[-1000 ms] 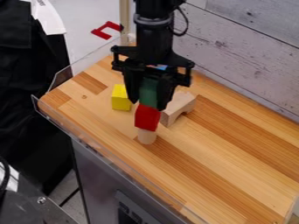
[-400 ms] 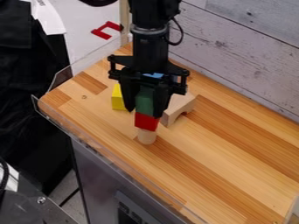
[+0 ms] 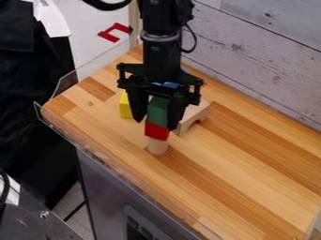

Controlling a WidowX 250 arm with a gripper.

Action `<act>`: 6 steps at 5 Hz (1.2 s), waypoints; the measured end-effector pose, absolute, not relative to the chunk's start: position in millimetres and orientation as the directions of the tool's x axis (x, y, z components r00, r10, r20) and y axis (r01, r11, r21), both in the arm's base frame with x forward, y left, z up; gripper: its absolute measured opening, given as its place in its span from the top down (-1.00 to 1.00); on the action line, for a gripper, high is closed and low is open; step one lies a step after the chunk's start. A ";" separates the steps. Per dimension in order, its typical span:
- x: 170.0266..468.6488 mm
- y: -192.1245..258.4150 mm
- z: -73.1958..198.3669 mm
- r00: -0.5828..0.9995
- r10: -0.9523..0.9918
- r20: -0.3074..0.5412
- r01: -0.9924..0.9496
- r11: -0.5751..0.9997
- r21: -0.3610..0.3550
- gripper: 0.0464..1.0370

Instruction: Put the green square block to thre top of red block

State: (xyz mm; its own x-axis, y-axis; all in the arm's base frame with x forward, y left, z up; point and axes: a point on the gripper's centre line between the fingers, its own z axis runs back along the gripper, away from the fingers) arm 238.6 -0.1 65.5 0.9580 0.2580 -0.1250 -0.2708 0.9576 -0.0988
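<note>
Clock set on the camera view, centred on the red block, 12 at the top; wooden worktop [image 3: 238,168] runs under the setup, widest toward 4; grey plank wall [image 3: 257,51] from 12 round to 3; dark cloth [image 3: 28,93] off the worktop's edge at 10; black arm [image 3: 164,40] comes in from 12, hangs down over the stack.

Gripper [image 3: 156,125] at 12, pointing down; fingers part-open, spread slightly wider than the green block, one on its 9 o'clock side, one on its 3 o'clock side; can't tell if either pad touches it.

Natural wood arch block [image 3: 195,112] at 2, partly behind the 3 o'clock finger; green block [image 3: 158,111] at 12, upright between the fingers, bottom meeting the red block's top; red block [image 3: 156,131] at centre, slightly tilted, on top of the wood cylinder; yellow block [image 3: 125,107] at 10 to 11, partly behind the 9 o'clock finger; wood cylinder [image 3: 157,146] at 6, upright on the worktop; blue piece [image 3: 168,85] at 12, mostly hidden behind the gripper.
</note>
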 end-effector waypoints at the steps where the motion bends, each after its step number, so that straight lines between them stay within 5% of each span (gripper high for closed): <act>1: 239.7 1.0 64.2 0.953 0.279 -0.114 -0.290 0.953 -0.090 -0.93; 2: 237.2 -1.1 71.6 0.948 0.302 -0.098 -0.311 0.946 -0.091 -0.92; 4: 242.1 -21.8 127.3 0.967 0.255 -0.018 -0.255 0.967 0.005 -0.92; 6: 274.5 -65.3 127.7 0.993 0.072 -0.090 -0.074 0.997 -0.014 -0.92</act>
State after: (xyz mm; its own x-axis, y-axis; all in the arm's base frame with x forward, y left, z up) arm 274.5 -65.3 127.7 0.9933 0.0721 -0.0901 -0.0736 0.9972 -0.0142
